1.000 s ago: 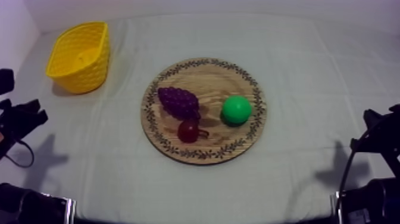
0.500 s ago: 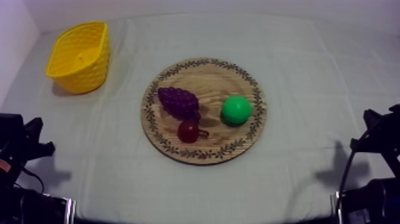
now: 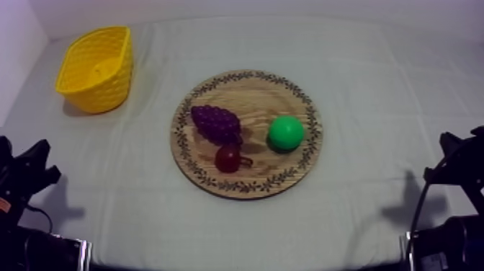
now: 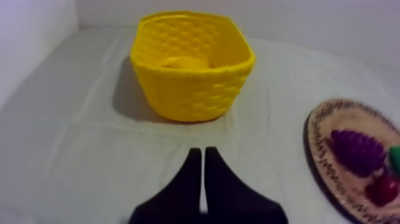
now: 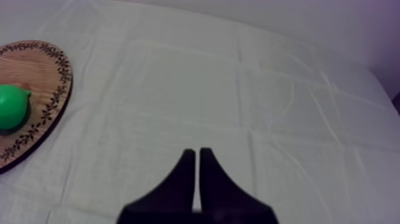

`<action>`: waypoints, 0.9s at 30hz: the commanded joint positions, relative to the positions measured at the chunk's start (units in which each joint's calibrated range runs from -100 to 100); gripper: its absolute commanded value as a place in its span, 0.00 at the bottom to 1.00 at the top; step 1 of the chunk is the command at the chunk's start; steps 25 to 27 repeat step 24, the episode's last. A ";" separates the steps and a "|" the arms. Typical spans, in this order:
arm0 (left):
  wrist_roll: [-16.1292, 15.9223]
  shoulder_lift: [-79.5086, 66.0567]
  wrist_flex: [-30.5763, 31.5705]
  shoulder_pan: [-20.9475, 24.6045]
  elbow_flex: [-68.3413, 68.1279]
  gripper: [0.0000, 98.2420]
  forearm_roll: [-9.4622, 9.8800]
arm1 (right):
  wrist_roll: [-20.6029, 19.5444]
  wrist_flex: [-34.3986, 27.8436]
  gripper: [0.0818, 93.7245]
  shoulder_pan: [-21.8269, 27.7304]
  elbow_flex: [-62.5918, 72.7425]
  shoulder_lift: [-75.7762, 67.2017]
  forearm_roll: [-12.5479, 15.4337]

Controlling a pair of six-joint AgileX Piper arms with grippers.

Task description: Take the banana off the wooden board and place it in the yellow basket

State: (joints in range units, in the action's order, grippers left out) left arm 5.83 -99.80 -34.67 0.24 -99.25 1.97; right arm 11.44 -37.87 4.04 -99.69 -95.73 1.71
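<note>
The yellow basket (image 3: 96, 68) stands at the far left of the table, and a yellow banana (image 4: 181, 62) lies inside it, partly hidden by the wall. The round wooden board (image 3: 252, 97) in the middle carries a bunch of grapes (image 3: 214, 122), a small red fruit (image 3: 229, 158) and a green pear (image 3: 286, 132). My left gripper (image 4: 202, 156) is shut on nothing, low at the left edge (image 3: 32, 169), well short of the basket (image 4: 190, 71). My right gripper (image 5: 197, 156) is shut too, resting at the right edge (image 3: 450, 155), away from the board (image 5: 36, 65).
Grey-white cloth covers the table. Bare cloth lies between the basket and the board (image 4: 333, 149), and to the right of the pear (image 5: 12, 106). A pale wall rises behind the basket.
My left arm has drawn back and down toward the lower left edge. The right arm, the basket and the fruit on the board have stayed put.
</note>
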 commanded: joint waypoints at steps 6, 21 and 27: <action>5.13 -0.03 0.51 -0.05 -0.18 0.00 0.01 | 0.02 -0.03 0.00 0.02 0.03 -0.02 0.02; 4.51 -0.03 0.55 -0.06 -0.19 0.00 0.01 | 0.02 -0.03 0.00 0.02 0.03 -0.02 0.02; 4.50 -0.03 0.55 -0.06 -0.19 0.00 0.01 | 0.02 -0.03 0.00 0.02 0.03 -0.02 0.02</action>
